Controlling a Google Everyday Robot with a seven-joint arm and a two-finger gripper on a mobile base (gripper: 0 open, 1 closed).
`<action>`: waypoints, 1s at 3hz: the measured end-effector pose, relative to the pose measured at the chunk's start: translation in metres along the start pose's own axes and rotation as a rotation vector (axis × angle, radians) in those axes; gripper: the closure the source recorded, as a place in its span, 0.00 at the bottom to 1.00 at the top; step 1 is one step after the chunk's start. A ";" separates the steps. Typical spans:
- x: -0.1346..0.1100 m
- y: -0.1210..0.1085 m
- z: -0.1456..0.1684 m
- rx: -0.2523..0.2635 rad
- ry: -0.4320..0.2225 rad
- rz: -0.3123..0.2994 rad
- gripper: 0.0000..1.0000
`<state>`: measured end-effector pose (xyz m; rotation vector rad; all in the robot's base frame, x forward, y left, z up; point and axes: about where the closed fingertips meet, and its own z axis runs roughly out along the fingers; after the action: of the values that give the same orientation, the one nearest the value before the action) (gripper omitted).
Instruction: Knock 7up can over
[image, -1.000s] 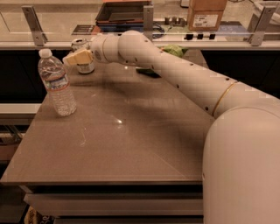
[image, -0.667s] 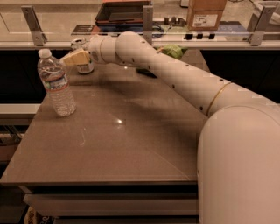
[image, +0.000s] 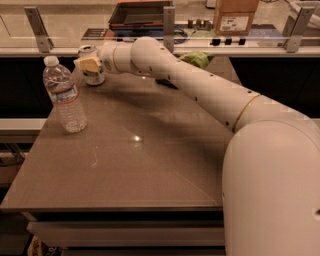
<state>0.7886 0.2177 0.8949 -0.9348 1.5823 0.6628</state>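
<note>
We are looking at a glossy white arm (image: 200, 86) in thick, rounded segments, with a thin gold ring (image: 244, 113) circling one joint and small dark dots running along its shell. Its pale yellow gripper (image: 89, 64) is sitting over the table's (image: 150, 165) far left corner.

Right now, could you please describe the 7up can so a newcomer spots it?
On the brown table, look to the far left corner, behind the clear water bottle. The can sits there, partly hidden by the robot's hand. It is short, silver and green, unlike the taller white-capped bottle.
</note>
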 end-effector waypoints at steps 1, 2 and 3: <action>0.000 0.002 0.002 -0.004 0.000 0.000 0.64; 0.001 0.004 0.004 -0.007 0.001 0.001 0.89; 0.001 0.006 0.005 -0.010 0.001 0.001 1.00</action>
<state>0.7864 0.2248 0.8924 -0.9424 1.5820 0.6718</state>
